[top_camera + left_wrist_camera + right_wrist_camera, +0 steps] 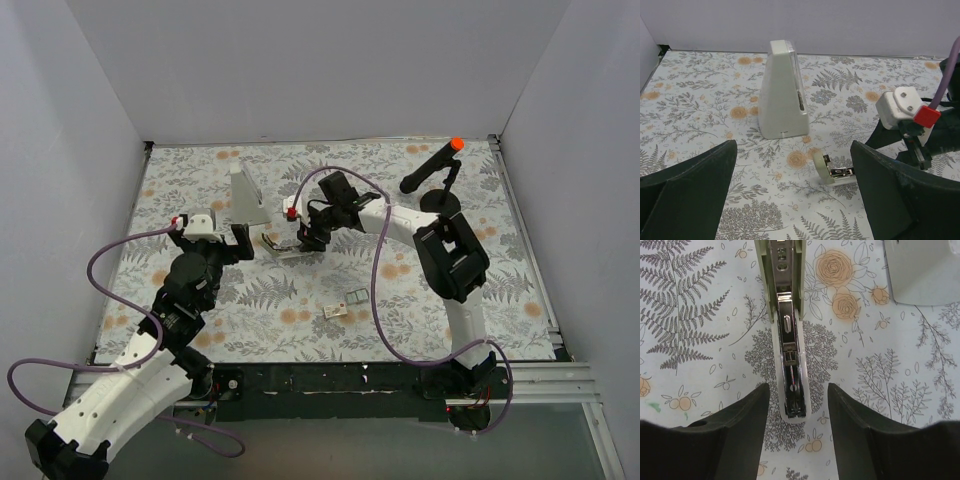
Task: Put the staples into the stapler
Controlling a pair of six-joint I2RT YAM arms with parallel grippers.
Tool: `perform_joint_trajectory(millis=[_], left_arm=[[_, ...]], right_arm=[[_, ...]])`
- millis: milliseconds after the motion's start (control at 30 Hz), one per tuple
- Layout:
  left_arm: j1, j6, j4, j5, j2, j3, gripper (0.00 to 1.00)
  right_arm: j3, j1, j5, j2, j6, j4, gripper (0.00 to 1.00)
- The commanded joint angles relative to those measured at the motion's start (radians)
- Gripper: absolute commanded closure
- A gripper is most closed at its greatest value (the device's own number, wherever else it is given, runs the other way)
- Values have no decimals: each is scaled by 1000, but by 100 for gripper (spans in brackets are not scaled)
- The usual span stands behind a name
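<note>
The stapler [283, 245] lies opened at mid-table, its metal magazine [790, 355] facing up and its pale green top [785, 270] tilted up beyond. My right gripper [797, 390] hovers over the near end of the stapler, open, with one finger on each side and gaps between. The staples sit apart toward the front: a tiny whitish packet [335, 311] and a small tray piece [355, 297]. To the left of the stapler my left gripper [792, 150] stands wide open and empty, with the stapler's end [837, 172] just inside its right finger.
A tall grey-white wedge [247, 197] stands upright just behind the stapler, also near in the left wrist view [785, 92]. A black stand with an orange tip [440, 165] rises at the back right. White walls close off the back and both sides of the floral mat.
</note>
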Motion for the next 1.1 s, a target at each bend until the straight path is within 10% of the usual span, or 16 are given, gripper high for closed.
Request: perform_joint_trajectory(millis=[0, 567, 1067], left_arm=[[7, 12, 15, 11, -9, -6, 2], [7, 11, 15, 30, -25, -12, 2], [7, 9, 12, 31, -41, -15, 2]], right_arm=[[95, 19, 6, 46, -51, -92, 43], [144, 45, 56, 102, -46, -135, 82], [-211, 142, 199, -153, 205, 31, 86]])
